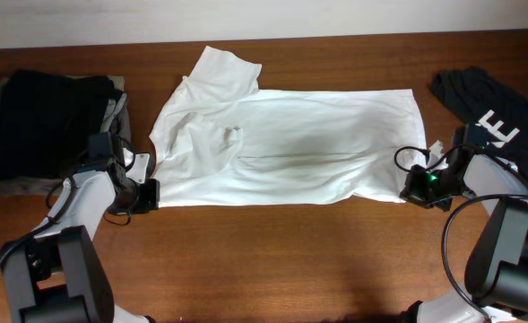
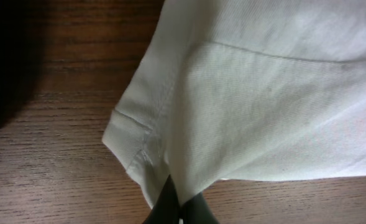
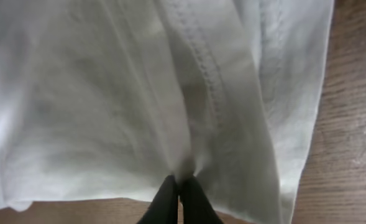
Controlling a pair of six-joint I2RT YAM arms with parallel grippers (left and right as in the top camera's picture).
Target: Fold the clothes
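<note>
The white T-shirt [image 1: 286, 148] lies spread across the middle of the wooden table, folded lengthwise, one sleeve sticking up at the back left. My left gripper [image 1: 149, 194] is shut on the shirt's front left corner; in the left wrist view the black fingers [image 2: 179, 202] pinch the white cloth [image 2: 257, 106] near a hemmed sleeve edge. My right gripper [image 1: 413, 188] is shut on the shirt's front right corner; in the right wrist view its fingers [image 3: 178, 186] pinch the cloth [image 3: 139, 93] beside a stitched hem. No logo or lettering shows on the white shirt.
A stack of folded black and grey garments [image 1: 53, 126] sits at the far left. A black shirt with white lettering [image 1: 497, 112] lies at the far right, close behind my right arm. Bare wood runs along the front [image 1: 281, 260].
</note>
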